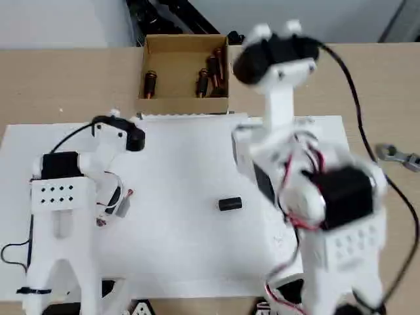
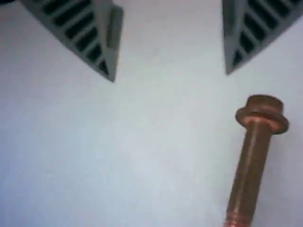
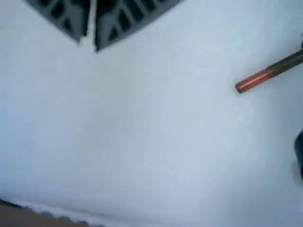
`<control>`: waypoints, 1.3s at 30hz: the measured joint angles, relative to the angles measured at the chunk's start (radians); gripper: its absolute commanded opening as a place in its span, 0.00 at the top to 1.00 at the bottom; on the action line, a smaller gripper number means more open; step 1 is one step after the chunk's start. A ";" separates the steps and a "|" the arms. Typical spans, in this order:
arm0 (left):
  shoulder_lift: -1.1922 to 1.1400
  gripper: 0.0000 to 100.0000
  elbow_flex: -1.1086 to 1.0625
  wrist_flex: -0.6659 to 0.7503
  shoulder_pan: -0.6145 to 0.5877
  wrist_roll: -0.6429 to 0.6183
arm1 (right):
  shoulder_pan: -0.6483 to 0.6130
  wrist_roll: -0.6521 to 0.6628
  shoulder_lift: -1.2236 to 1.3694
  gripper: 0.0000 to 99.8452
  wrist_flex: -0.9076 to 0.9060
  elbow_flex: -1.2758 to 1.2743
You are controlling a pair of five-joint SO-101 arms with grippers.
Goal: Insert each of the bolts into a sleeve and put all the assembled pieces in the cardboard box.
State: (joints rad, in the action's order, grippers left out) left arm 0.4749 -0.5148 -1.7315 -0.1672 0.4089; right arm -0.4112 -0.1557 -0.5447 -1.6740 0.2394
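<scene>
Now the cardboard box (image 1: pixel 184 105) is holding several assembled pieces (image 1: pixel 202 83); my left end effector (image 2: pixel 168 52) is gaping wide near a bolt (image 2: pixel 255 156); my right end effector (image 3: pixel 92 40) is sitting closed, empty.

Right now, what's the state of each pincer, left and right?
Left pincer: open, empty; a bolt lies loose near it.
Right pincer: closed, holding nothing.

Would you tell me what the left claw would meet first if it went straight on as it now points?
Most likely the white sheet: the open left claw points down at it, and the bolt lies off to one side, though depth is hard to judge.
</scene>
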 measured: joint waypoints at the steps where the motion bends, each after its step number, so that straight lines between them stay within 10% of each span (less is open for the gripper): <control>1: 0.000 0.86 -0.014 0.000 -0.008 0.023 | 0.014 0.000 -0.043 1.00 0.009 -0.049; 17: 0.000 0.86 -0.311 0.365 -0.075 0.143 | 0.101 0.018 -0.591 1.00 0.167 -0.672; 39: -0.003 0.83 -0.318 0.379 -0.141 0.272 | 0.104 0.074 -0.809 1.00 0.176 -0.798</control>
State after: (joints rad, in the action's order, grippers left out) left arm 0.4718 -0.8324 -1.3525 -0.3084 0.6805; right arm -0.3069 -0.0821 -1.3533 -1.4975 -0.5585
